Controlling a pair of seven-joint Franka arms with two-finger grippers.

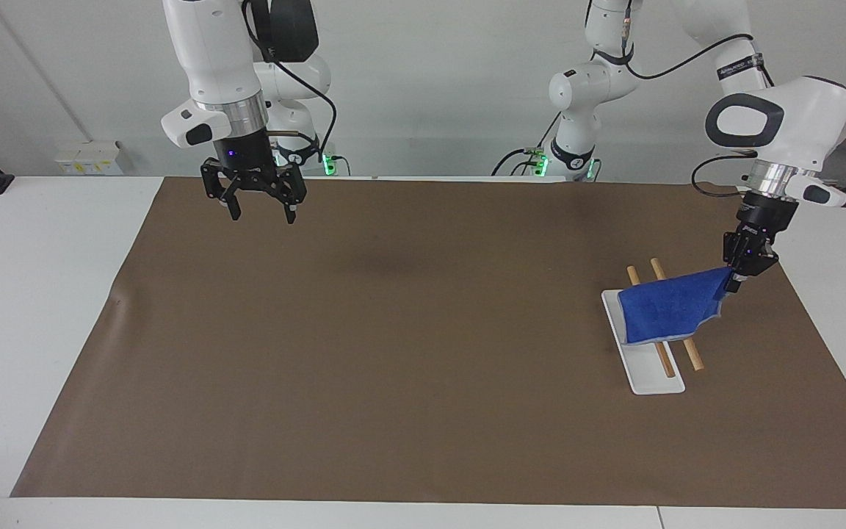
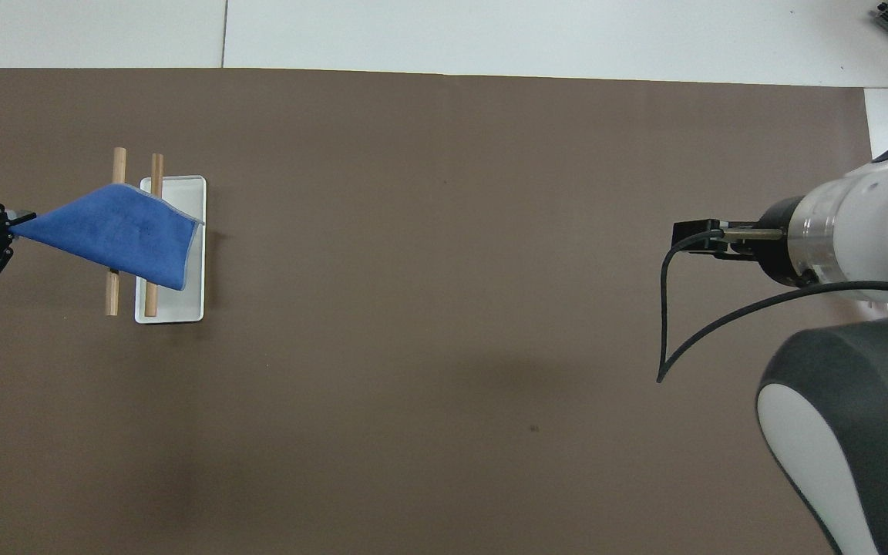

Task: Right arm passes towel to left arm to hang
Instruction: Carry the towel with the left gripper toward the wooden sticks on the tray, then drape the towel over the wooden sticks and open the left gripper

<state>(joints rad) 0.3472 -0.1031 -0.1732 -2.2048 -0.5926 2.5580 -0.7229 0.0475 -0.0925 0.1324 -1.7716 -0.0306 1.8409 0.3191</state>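
Draping two wooden rods (image 1: 664,319), blue terry towel (image 1: 673,312), corner pinched by left end effector (image 1: 739,283); right end effector (image 1: 260,209) spread open.

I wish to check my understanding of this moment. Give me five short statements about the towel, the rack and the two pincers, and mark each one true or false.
1. The left pincer grips one corner of the blue towel. True.
2. The towel lies flat on the brown mat. False: it is draped across the two wooden rods of the rack, over the white base.
3. The right pincer is open and holds nothing. True.
4. The right pincer is over the rack. False: it hangs over the mat at the right arm's end of the table, away from the rack.
5. The rack has three wooden rods. False: only two show.
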